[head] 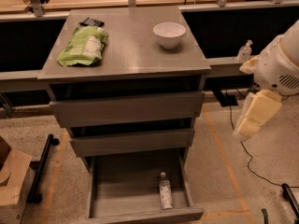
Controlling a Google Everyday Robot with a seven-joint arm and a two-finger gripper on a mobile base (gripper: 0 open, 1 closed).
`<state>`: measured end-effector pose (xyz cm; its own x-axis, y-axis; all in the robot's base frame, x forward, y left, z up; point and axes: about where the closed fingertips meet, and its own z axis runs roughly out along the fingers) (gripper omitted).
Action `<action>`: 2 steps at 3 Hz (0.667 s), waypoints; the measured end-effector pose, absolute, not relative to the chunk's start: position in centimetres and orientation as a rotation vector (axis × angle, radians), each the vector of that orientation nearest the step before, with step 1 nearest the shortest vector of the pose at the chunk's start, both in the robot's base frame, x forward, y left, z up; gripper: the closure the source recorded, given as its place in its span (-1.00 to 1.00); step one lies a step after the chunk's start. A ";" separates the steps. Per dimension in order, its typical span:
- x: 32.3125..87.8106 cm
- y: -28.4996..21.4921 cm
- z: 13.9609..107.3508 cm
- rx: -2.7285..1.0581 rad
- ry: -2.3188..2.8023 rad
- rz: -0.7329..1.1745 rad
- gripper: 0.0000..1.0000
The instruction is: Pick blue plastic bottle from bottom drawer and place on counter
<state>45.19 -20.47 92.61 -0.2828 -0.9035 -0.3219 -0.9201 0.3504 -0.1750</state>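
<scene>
One blue plastic bottle lies flat, cap rearward, by the right wall of the open bottom drawer, so the gripper, hanging well off to the cabinet's right, opening not discernible, should descend across the bottle's body, clear of the middle drawer.

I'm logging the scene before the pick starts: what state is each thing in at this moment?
bottom drawer: pulled open.
blue plastic bottle: lying on its side in that drawer, cap on, ungrasped.
upper two drawers: pushed in or nearly so.
white bowl: upright on the counter.
green bag: lying flat on the counter.
claw: beside the cabinet on the bowl's side, well away from the bottle.
</scene>
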 end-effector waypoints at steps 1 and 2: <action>46.8 -18.8 87.5 -1.522 2.248 0.162 -1.00; 48.1 -16.8 82.8 -1.462 2.225 0.239 -1.00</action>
<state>48.08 -16.81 82.82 -0.3262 -0.8209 -0.4687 -0.9018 0.4190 -0.1062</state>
